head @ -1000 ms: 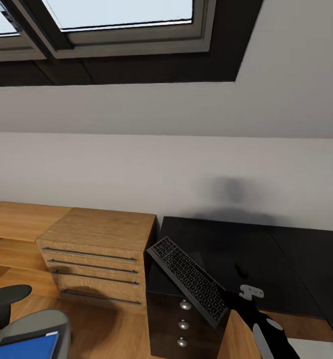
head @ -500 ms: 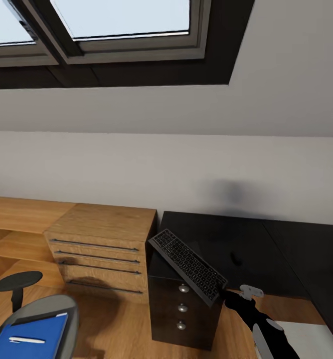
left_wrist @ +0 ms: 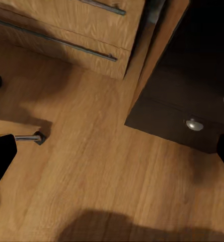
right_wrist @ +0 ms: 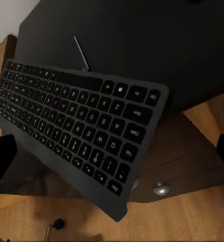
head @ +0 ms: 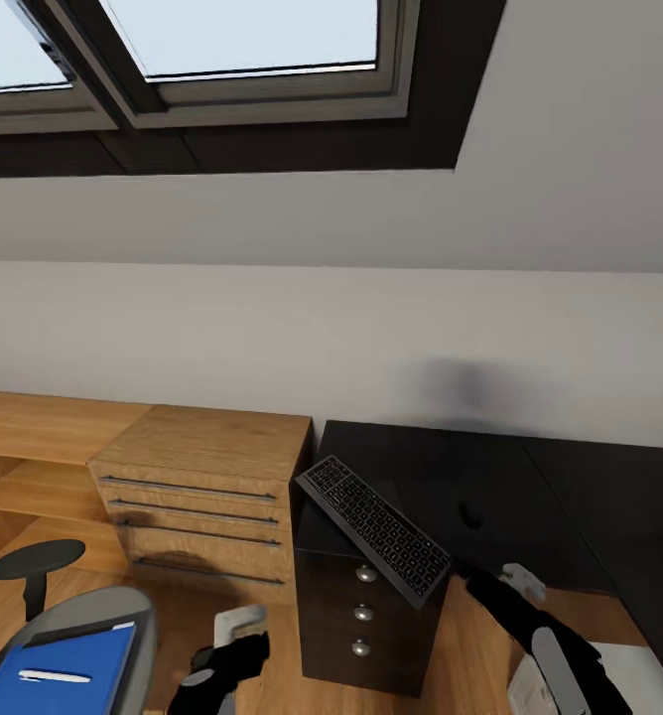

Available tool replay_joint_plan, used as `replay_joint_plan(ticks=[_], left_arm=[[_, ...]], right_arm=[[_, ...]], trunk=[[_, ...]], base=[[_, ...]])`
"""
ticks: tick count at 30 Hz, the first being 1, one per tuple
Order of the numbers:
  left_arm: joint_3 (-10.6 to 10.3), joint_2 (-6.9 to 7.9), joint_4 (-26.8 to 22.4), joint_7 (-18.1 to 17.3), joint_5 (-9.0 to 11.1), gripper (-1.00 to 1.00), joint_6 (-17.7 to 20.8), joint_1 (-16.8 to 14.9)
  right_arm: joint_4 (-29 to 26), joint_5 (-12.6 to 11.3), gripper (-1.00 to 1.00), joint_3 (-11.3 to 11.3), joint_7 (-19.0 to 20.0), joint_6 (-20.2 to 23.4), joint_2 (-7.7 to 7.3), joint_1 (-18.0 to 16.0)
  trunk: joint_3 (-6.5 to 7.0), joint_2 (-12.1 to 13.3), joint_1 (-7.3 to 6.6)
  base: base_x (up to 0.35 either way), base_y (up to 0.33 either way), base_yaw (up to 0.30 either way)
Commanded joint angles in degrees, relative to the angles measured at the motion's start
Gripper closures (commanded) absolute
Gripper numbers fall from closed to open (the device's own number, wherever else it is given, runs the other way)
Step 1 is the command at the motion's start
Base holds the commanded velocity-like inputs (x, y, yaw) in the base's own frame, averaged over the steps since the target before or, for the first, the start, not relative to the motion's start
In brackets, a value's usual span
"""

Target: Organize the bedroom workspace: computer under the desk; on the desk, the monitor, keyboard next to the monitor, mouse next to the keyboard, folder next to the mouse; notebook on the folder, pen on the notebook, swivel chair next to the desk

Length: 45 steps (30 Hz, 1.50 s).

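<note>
- Keyboard, slim dark grey with black low-profile keys [head: 376, 529] [right_wrist: 76, 128]: I see it tilted, one long edge propped on the black cabinet desk, overhanging the drawer front.
- Black cabinet desk with round silver drawer knobs [head: 451, 497]: glossy top, set against the white wall; a small dark object lies on it, too small for me to name.
- Right gripper [head: 485, 586]: my black fingers sit spread wide, just beside the keyboard's near corner, clasping nothing; in the right wrist view the fingertips stand either side of the keyboard, apart from it.
- Left gripper [head: 237, 645]: low over the light wood floor [left_wrist: 106, 166], fingers spread and bare.
- Light wooden drawer unit with long bar handles [head: 207, 497]: just left of the cabinet desk, a narrow gap between them.
- Swivel chair, grey seat, black armrest [head: 83, 621]: lower left corner.
- Bright blue flat folder [head: 64, 667]: lying on the chair seat.
- Thin pale pen [head: 52, 677]: resting on the folder.
</note>
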Motion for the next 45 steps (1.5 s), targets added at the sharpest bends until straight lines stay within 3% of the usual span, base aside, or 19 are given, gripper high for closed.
replay_joint_plan(ticks=[1,2,3,5,6,8,12,13,17,24,30,36,43,45], left_arm=[[-0.1,0.01,-2.28,0.53,1.61,-1.0,1.53,-0.02],[-0.09,0.0,-4.01,0.53,2.49,-1.0,2.5,-0.02],[-0.08,0.04,-6.64,0.53,4.24,-1.0,3.91,-0.02],[-0.05,0.13,-8.42,0.54,5.83,-1.0,4.81,-0.02],[0.03,0.28,-9.57,0.54,7.22,-1.0,5.39,-0.02],[0.12,0.61,-10.52,0.57,8.81,-1.0,5.89,-0.02],[0.16,1.15,-9.9,0.7,9.83,-1.0,6.12,-0.02],[-0.2,1.39,-4.79,0.77,10.18,-1.0,5.68,-0.02],[-0.45,1.46,-2.81,0.81,10.31,-1.0,5.33,-0.02],[-0.33,1.47,-8.6,1.13,10.34,-1.0,5.56,0.05],[-0.32,1.4,-9.84,1.22,10.37,-1.0,5.69,0.06],[-0.31,1.38,-10.0,1.24,10.41,-1.0,5.72,0.07],[-0.31,1.38,-10.01,1.24,10.43,-1.0,5.71,0.07],[-0.31,1.38,-10.02,1.24,10.43,-1.0,5.71,0.07]], right_arm=[[-0.25,-1.82,-1.0,-0.3,0.11,1.04,-0.16,-0.07],[-0.4,-3.32,-1.0,-0.49,0.07,1.69,-0.37,-0.1],[-0.6,-6.58,-1.0,-1.08,0.04,3.16,-0.97,-0.16],[-0.66,-10.01,-1.0,-1.86,0.03,4.58,-1.63,-0.19],[-0.59,-13.3,-1.0,-2.51,0.02,5.59,-2.1,-0.22],[-0.29,-17.04,-1.0,-3.15,0.11,6.41,-2.55,-0.24],[0.5,-19.52,-1.0,-3.62,0.16,6.88,-2.92,-0.22],[1.23,-20.6,-1.0,-3.79,0.23,6.76,-3.13,-0.2],[1.99,-20.93,-1.0,-3.84,0.32,5.26,-3.21,-0.21],[2.47,-20.77,-1.0,-3.72,0.42,4.77,-3.31,-0.21],[2.99,-20.68,-1.0,-3.69,0.39,4.3,-3.17,-0.19],[6.45,-20.7,-1.0,-3.52,0.37,-0.23,-2.88,-0.19],[10.56,-20.97,-1.0,-3.24,0.6,-10.42,-2.84,-0.21],[10.7,-21.03,-1.0,-3.25,0.71,-10.32,-2.86,-0.2]], trunk=[[-0.1,-0.06,0.01],[-0.1,-0.06,0.01],[-0.1,-0.06,0.01],[-0.1,-0.06,0.01],[-0.1,-0.06,0.01],[-0.28,-0.46,0.23],[-1.0,-2.07,1.11],[-1.18,-2.47,1.33],[-1.89,-4.07,2.21],[-3.15,-6.88,3.75],[-4.23,-9.29,5.07],[-5.3,-11.69,6.38],[-6.56,-14.5,7.92],[-6.92,-15.3,8.36]], base=[[0.0,0.0,0.0],[0.0,0.0,0.0],[0.0,0.0,0.0],[0.0,0.0,0.0],[0.0,0.0,0.0],[0.0,0.0,0.0],[0.0,0.0,0.0],[0.0,0.0,0.0],[0.0,0.0,0.0],[0.0,0.0,0.0],[0.0,0.0,0.0],[0.0,0.0,0.0],[0.0,0.0,0.0],[0.0,0.0,0.0]])
